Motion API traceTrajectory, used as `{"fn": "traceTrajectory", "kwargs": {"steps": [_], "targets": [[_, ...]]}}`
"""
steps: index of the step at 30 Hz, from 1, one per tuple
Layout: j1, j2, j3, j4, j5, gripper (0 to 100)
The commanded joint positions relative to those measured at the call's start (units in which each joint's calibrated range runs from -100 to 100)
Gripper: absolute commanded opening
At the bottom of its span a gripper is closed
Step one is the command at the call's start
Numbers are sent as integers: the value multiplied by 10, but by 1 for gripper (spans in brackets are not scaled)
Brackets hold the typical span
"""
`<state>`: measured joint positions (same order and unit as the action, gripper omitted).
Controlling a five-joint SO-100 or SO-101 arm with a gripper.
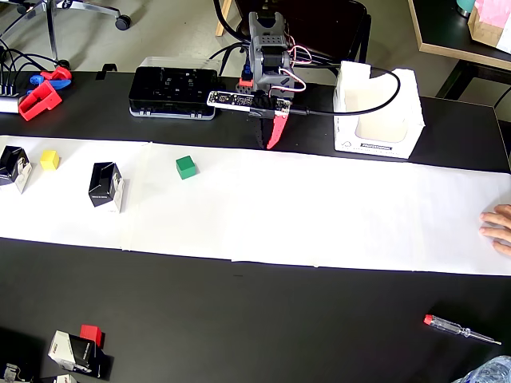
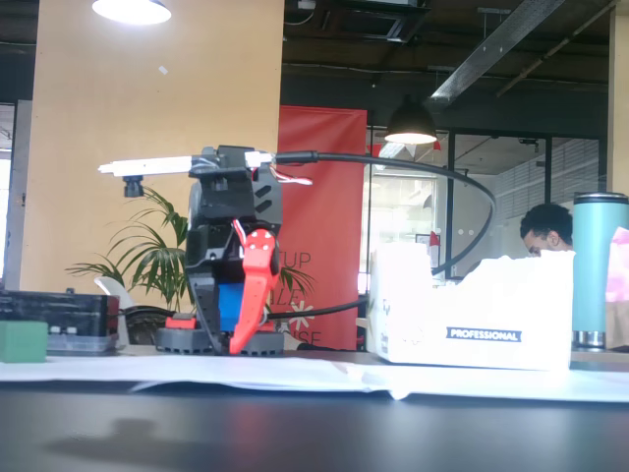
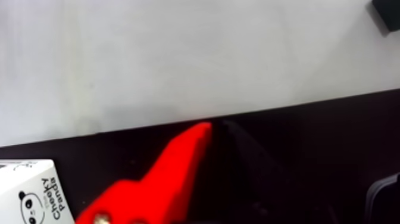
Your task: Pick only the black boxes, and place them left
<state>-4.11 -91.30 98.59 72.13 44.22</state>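
Long white paper strip (image 1: pixel 319 215) across the black table (image 1: pixel 239 319), taken here as the landmark. Well behind the strip's middle, folded at rest: dark robot arm with red-fingered gripper (image 1: pixel 274 134), tip hanging just over the strip's far edge in the overhead view. Jaws together, nothing between them; same closed, empty look in the wrist view (image 3: pixel 215 126), where red finger and dark finger meet at the paper's edge.

Behind the strip, right of the arm: open white cardboard carton marked PROFESSIONAL (image 1: pixel 375 112), interior apparently empty, though not fully visible. Left of the arm: big flat black plastic case (image 1: pixel 174 90), lid shut, contents unseen.

On the strip's left part: glossy black box with white side face (image 1: pixel 105 185), standing upright, long axis vertical, lying well to the left of the gripper and nearer the camera-side edge. Probably the nearest target, so a swing left and a reach forward needed. Another black box (image 1: pixel 13 166) at the strip's far left end, cut by the picture edge, perhaps already in place. More of the kind off the strip at the table's lower left corner (image 1: pixel 73 351).

Between and beside them on the strip: small green cube (image 1: pixel 186 167), small yellow cube (image 1: pixel 49 159), both to be left alone. Human hand (image 1: pixel 499 229) resting on the strip's right end.
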Motion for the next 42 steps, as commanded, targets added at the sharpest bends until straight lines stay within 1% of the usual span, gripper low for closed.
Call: {"fn": "traceTrajectory", "kwargs": {"steps": [1,42], "targets": [[12,-10,6,2,59,0],[9,-9,6,2,59,0]]}}
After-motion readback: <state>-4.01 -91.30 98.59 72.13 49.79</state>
